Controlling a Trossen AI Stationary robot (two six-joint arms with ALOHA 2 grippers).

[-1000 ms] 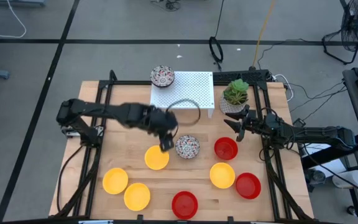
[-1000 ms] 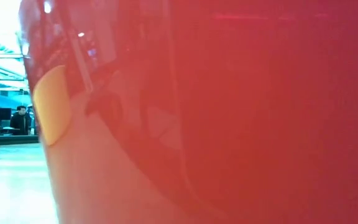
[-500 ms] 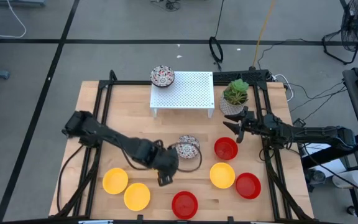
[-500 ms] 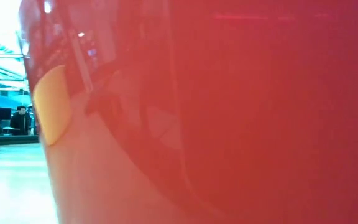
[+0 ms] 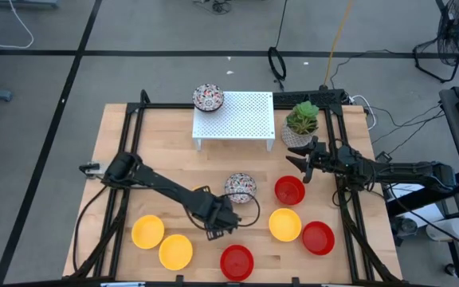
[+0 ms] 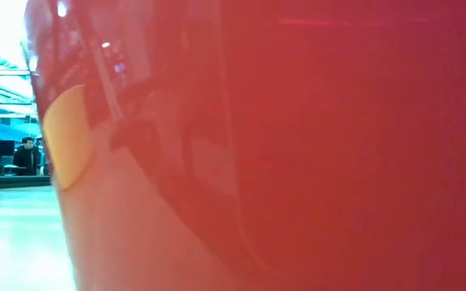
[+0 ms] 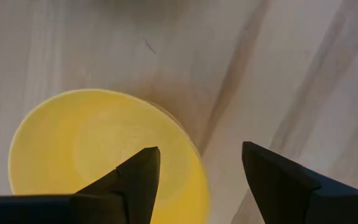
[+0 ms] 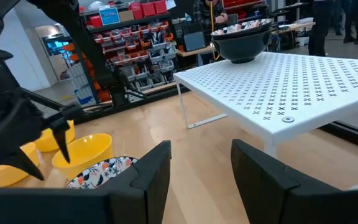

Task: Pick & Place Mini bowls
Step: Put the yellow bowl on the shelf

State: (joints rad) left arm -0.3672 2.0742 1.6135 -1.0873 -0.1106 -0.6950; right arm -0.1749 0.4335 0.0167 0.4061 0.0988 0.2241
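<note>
three glossy red round bowls (image 5: 289,190), four glossy yellow round bowls (image 5: 284,224), one beneath the left claw (image 5: 231,220); two white patterned bowls (image 5: 240,187).

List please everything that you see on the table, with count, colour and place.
yellow bowls: four, yellow; two at the front left, one at the front right, one mid-table under the left gripper
red bowls: three, red; two on the right, one at the front middle
patterned bowls: two, white with red and dark pattern; one mid-table, one on the stand's back left corner
stand: one, white, perforated; back middle
plant: one, green, potted; right of the stand
table: one, light wood
left gripper: open, over a yellow bowl's rim
right gripper: open, above the table near the plant
</note>
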